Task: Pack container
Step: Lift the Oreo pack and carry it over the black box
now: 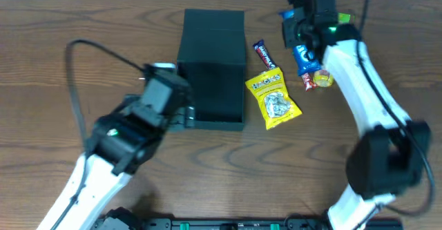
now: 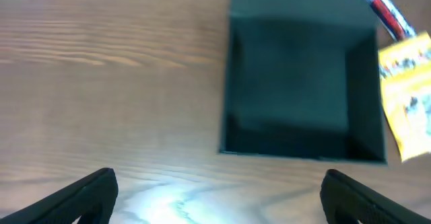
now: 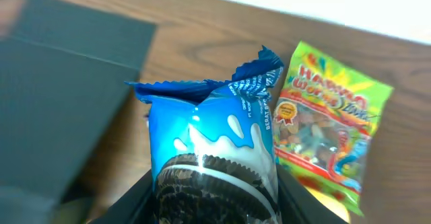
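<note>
Box (image 1: pixel 210 78) lies left of the right jaws — they squeeze the blue cookie pack (image 3: pixel 215 163) — and the left jaws, wide open, are nearer.

Soft, even room light. White glare sits on the table (image 2: pixel 161 198) just ahead of the left gripper (image 2: pixel 219 190), and that view is smeared. Left of the right gripper (image 3: pixel 212 210) the container (image 3: pixel 60 96) blurs, while the blue cookie packet (image 3: pixel 215 157) between its fingers is sharp.
</note>
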{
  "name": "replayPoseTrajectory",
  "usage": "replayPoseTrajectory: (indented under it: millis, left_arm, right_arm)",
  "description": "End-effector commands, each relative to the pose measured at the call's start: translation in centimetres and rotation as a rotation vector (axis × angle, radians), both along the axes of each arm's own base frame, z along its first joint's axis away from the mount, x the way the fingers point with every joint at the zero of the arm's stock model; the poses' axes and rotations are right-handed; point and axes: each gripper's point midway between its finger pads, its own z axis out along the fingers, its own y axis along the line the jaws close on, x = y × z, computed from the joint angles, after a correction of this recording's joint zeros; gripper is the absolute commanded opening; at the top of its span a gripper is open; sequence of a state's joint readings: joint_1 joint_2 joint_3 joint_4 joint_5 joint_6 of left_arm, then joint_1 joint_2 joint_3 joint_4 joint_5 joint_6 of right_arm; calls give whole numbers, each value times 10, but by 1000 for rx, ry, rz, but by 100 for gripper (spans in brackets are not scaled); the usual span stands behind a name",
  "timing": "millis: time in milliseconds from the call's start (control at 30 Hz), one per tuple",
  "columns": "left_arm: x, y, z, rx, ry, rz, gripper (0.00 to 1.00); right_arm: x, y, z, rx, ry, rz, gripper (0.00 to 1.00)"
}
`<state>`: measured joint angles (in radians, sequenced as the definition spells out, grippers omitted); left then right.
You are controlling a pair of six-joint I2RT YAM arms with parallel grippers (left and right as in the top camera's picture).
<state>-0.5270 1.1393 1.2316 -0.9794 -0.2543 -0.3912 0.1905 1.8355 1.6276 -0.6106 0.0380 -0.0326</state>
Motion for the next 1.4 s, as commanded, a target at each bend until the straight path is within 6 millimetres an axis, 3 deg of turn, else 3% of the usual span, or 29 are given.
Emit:
replayPoseTrajectory:
  millis: [0, 133, 367, 467, 600, 767, 1133, 1367]
  left_arm:
    - [-6, 25, 18, -27, -53, 60, 97]
    - [-18, 35, 29, -81, -81, 80, 97]
    - [-39, 41, 37, -122, -93, 90, 98]
    - [-45, 40, 37, -135, -80, 75, 97]
    - [-48, 39, 34, -140, -63, 67, 98]
    - [-49, 37, 34, -145, -60, 58, 98]
    - [-49, 37, 34, -141, -60, 52, 98]
    - [-49, 37, 34, -141, -60, 52, 98]
  right_arm:
    - [-21, 29, 26, 68, -6, 37, 3]
    - [-46, 59, 28, 155, 57, 18, 1]
    - [-79, 131, 23, 289, 143, 53, 1]
    - [-95, 170, 27, 209, 98, 248, 1]
    - [-125, 210, 20, -35, 19, 631, 1]
    - [-146, 228, 2, -199, 3, 865, 1]
    - [-123, 246, -93, -384, 49, 1088, 1]
    - [-113, 256, -123, -410, 38, 1141, 1]
